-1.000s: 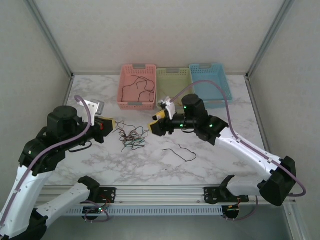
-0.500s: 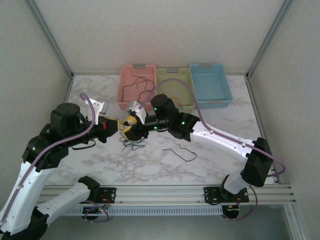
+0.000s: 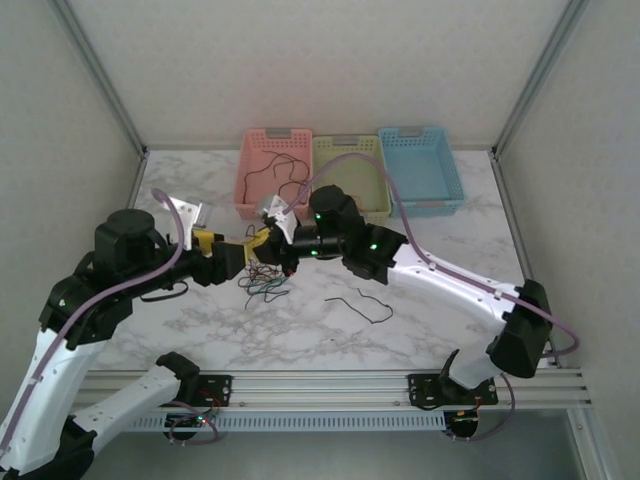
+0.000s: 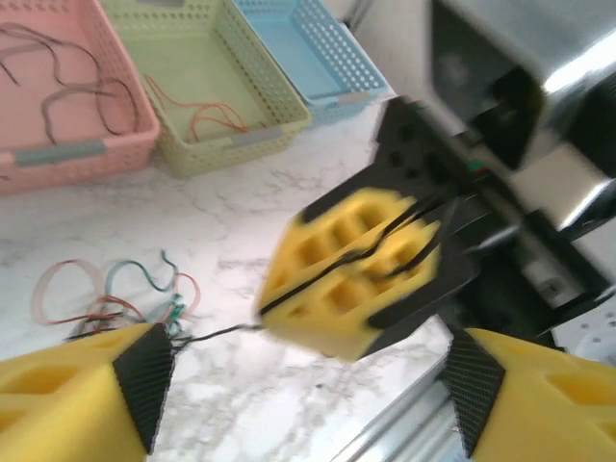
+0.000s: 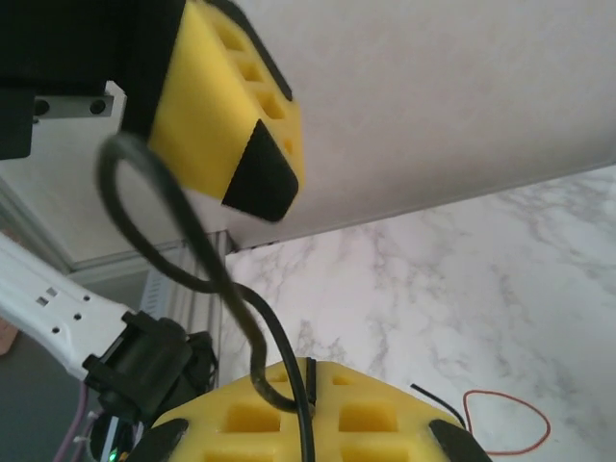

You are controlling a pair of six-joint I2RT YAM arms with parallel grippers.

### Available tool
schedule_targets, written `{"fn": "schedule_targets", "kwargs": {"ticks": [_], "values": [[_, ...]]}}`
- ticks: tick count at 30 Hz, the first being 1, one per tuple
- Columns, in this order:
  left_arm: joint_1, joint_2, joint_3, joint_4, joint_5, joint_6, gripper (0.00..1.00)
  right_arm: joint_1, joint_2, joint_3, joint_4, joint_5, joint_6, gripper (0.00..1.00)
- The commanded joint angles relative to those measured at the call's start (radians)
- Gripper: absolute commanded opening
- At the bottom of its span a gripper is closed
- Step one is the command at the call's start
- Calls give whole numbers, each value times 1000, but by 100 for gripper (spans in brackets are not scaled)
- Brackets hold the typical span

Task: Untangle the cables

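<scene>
A tangle of thin cables (image 3: 266,281), red, green, orange and black, lies on the marble table; in the left wrist view the tangle (image 4: 114,301) sits at the left. My right gripper (image 3: 262,243) hovers well above it, shut on a black cable (image 5: 217,279) that loops up from its closed yellow fingers (image 5: 289,419). That black cable (image 4: 217,332) runs down to the tangle. My left gripper (image 3: 228,252) faces the right one from the left, jaws wide open (image 4: 308,385) and holding nothing. One loose black cable (image 3: 361,304) lies alone to the right.
Three baskets stand at the back: pink (image 3: 249,206) with black cables, green (image 3: 348,145) with an orange cable (image 4: 197,114), and blue (image 3: 452,175). A silver metal piece (image 3: 190,211) is mounted on my left wrist. The two grippers are almost touching.
My right arm swung left from the table's middle to the tangle, closed on a black cable and lifted slightly. The left gripper edged forward, then drew back a little.
</scene>
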Motion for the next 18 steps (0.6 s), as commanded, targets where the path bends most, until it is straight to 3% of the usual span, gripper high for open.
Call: {"fn": "schedule_targets", "kwargs": {"ticks": [1,3,6,11,18], "values": [[6,-66,28,0,-173,-16,89,-54,-124,-27,-5,106,44,0],[8,-97,15,-20,-234,-21,92,-99,-175,-58,1,148,110,0],[7,-129,-55,-20,-215,-32,93,-149,-234,-87,-12,210,183,0],[5,-143,-306,140,6,-142,85,-182,-258,-69,-83,307,276,0],[-46,-121,-594,438,97,-263,76,-184,-256,-37,-144,380,326,0]]}}
